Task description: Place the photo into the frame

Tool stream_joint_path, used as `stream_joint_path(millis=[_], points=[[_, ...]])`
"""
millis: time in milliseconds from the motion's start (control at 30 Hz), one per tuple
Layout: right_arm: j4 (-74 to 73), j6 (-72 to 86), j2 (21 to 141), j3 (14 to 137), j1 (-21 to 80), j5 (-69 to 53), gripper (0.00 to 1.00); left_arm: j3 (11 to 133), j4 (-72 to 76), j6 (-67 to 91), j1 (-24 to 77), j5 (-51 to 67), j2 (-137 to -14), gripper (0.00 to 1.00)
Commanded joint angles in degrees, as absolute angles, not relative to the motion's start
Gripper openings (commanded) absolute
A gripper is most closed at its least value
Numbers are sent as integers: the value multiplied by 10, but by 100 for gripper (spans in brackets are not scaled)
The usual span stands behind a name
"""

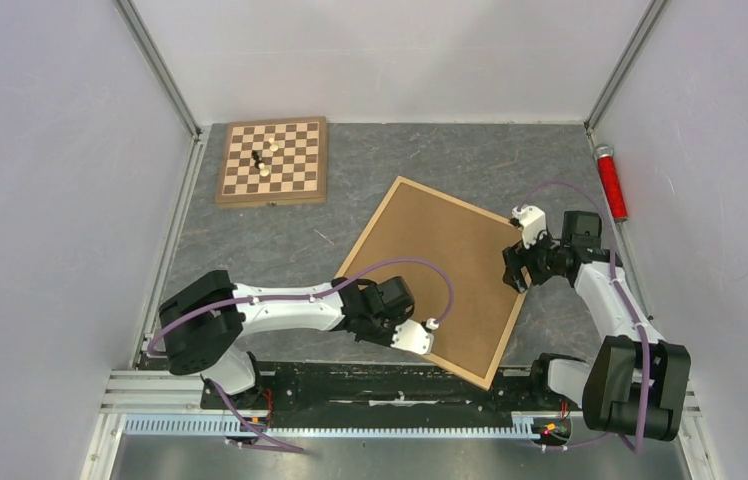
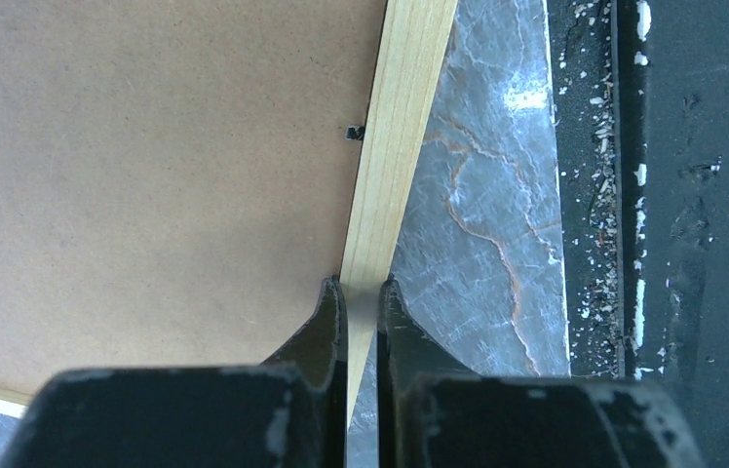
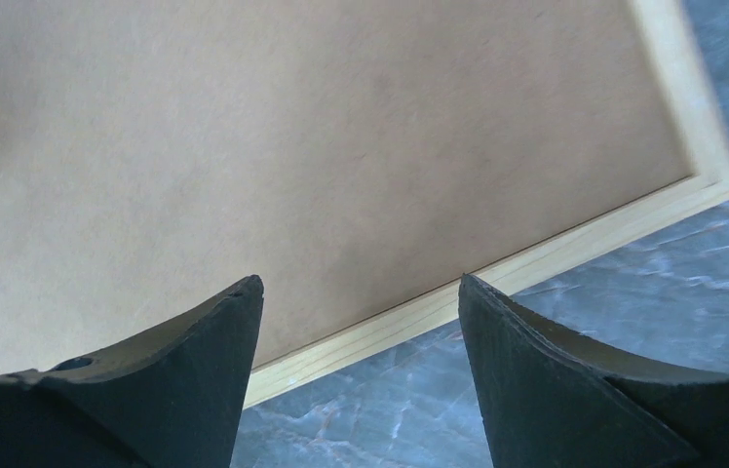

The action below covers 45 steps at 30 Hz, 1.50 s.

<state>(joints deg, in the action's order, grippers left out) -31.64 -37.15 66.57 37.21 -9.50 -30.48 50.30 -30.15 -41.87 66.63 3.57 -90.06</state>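
Frame [image 2: 402, 117] lies face down on the table [image 1: 430, 160], turned at an angle, brown backing board [image 1: 440, 265] uppermost; judgement: posed this way so the back can be opened to load the print.

Left claw [image 2: 362, 292] is closed on the frame's near wooden border; one finger on the board side, one on the outer side, the strip pinched between them; judgement: a hold to steady or lift that edge.

Right claw [image 3: 360, 285] hovers over the frame's right edge; jaws wide apart, nothing between them; judgement: placed ready to work on the backing or its fasteners.

Photo: not visible in any view; whether it sits under the backing board or off the table, cannot tell.

One small black tab [image 2: 355, 132] shows at the board's edge beside the border; other tabs not discernible. Frame's front face is hidden against the table. In the top view the left claw's tips are hidden under its wrist housing.

Well beyond the frame's far-left corner: chessboard [image 1: 273, 160] with a few pieces. Off the frame's right side: a red cylinder [image 1: 610, 182], identity unclear.
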Motion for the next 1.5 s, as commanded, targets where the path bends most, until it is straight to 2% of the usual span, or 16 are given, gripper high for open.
stream_joint_path(millis=[0,267,633,867,1467], points=[[-241,-325,684,437,-95,-295,77,493,-345,-395,658,29,-868,2],[-238,-397,856,571,-77,-272,77,434,-338,-423,659,-44,-846,2],[-234,-457,1032,695,-31,-275,67,428,-334,-430,659,-57,-861,2],[-229,-470,1088,725,-4,-256,62,432,-329,-428,658,-57,-874,2],[-209,-500,1135,685,26,-211,30,428,-311,-418,658,-64,-871,2]])
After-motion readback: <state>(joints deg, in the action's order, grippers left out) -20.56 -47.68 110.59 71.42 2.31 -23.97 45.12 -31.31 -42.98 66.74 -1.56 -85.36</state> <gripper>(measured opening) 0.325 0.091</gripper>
